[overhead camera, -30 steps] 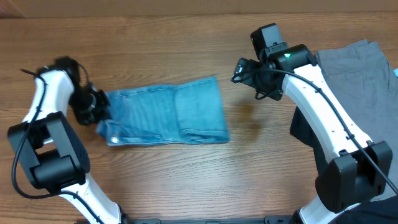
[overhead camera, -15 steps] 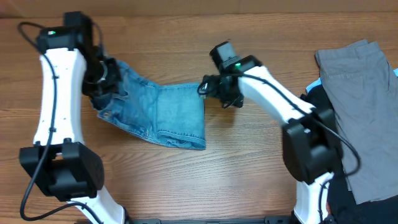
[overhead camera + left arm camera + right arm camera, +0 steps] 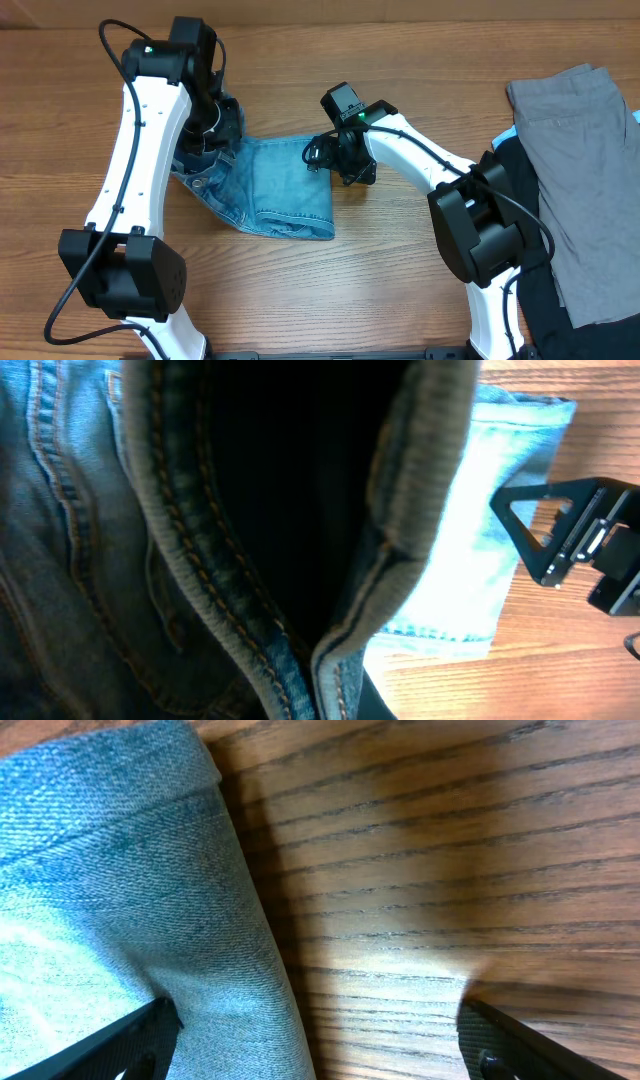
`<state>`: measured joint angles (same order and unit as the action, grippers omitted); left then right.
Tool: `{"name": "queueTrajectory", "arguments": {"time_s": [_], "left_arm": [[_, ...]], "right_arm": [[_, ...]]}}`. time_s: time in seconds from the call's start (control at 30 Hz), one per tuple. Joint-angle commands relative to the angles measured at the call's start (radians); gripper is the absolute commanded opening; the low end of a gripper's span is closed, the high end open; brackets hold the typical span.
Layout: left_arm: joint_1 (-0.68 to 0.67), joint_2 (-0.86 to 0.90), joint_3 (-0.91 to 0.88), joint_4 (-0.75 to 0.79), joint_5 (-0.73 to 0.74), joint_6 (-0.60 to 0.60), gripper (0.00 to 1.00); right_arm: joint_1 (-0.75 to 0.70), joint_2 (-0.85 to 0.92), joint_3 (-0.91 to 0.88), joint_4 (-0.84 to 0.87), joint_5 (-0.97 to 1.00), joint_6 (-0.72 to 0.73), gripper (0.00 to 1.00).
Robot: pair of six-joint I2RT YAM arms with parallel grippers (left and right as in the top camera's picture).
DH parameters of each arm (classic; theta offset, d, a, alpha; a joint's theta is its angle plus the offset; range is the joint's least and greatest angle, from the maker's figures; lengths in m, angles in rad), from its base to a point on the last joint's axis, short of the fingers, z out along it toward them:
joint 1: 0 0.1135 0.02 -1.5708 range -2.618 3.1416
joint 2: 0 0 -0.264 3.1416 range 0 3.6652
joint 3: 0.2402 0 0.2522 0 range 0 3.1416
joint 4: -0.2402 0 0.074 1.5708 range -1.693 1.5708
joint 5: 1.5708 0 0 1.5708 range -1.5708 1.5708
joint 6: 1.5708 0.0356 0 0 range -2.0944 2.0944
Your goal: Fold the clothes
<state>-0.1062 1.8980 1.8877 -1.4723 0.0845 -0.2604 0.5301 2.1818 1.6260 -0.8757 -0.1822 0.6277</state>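
As the left tool point(image 3: 213, 124) drags pinched jeans point(image 3: 285, 185) rightward, the right tool point(image 3: 313, 155) stays spread.

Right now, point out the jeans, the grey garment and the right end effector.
jeans point(image 3: 285, 190): overhead, folded middle panel.
grey garment point(image 3: 580, 170): overhead, its centre.
right end effector point(image 3: 315, 1040): right wrist view, between fingertips.

Close view of blue denim jeans point(image 3: 120, 580): a thick doubled seam with orange stitching curves down the middle of the frame around a dark, shadowed opening. At the right, a paler, flat-lying fold of the same cloth rests on the wooden tabletop point(image 3: 560, 680). The black right hand point(image 3: 580, 550) shows at the right edge, just beside that fold's border.
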Motion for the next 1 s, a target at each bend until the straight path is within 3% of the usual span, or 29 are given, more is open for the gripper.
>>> {"name": "queueTrajectory", "arguments": {"time_s": [0.0,0.17,0.2,0.27,0.53,0.6,0.7,0.8,0.97], "left_arm": [[0.006,-0.022,0.012,0.002,-0.018,-0.017,0.04],[0.01,-0.022,0.012,0.001,-0.016,-0.017,0.05],[0.01,-0.022,0.012,-0.005,-0.042,-0.017,0.16],[0.011,-0.022,0.012,-0.019,-0.105,-0.018,0.2],[0.104,-0.022,-0.023,-0.043,-0.184,-0.025,0.22],[0.152,-0.022,-0.038,-0.04,-0.185,-0.025,0.32],[0.238,-0.022,-0.068,-0.02,-0.185,-0.025,0.67],[0.33,-0.021,-0.108,0.017,-0.153,-0.024,0.87],[0.463,-0.021,-0.204,0.109,0.012,0.1,1.0]], "right_arm": [[0.012,0.029,-0.004,-0.001,-0.02,-0.008,0.93],[0.012,0.029,-0.004,0.0,-0.026,-0.007,0.93],[0.012,0.029,-0.004,-0.001,-0.029,-0.008,0.93],[0.012,0.029,-0.004,-0.004,-0.03,-0.008,0.93],[0.012,0.029,-0.004,-0.023,-0.03,-0.026,0.92],[0.012,0.029,-0.004,-0.025,-0.029,-0.034,0.92],[0.012,0.029,-0.004,-0.032,-0.029,-0.034,0.92],[0.012,0.029,-0.004,-0.035,-0.029,-0.034,0.92],[0.012,0.029,-0.004,-0.034,-0.029,-0.034,0.92]]}}
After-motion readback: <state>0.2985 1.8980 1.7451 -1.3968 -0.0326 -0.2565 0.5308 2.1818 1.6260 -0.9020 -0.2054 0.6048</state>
